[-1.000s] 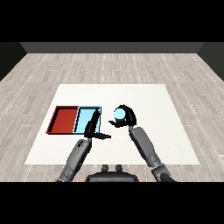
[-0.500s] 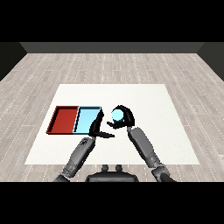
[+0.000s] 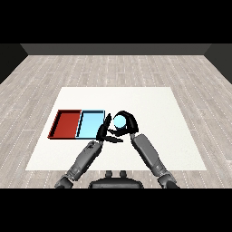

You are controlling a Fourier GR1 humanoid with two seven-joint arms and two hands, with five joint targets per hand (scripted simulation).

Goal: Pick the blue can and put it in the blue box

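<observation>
Currently in the carry step: my right hand (image 3: 127,123) curls round the blue can (image 3: 120,121), just right of the light blue tray (image 3: 90,124). Left hand (image 3: 104,131) hovers beside it, fingers straight. Next I judge: move can leftward to the left hand, then hand it over.

Two grey forearms, rounded and built in segments with darker bands at the joints, enter from about five and seven o'clock. Each ends in a glossy black hand, the left hand (image 3: 105,132) and the right hand (image 3: 128,123), with slim fingers and a thumb.
</observation>
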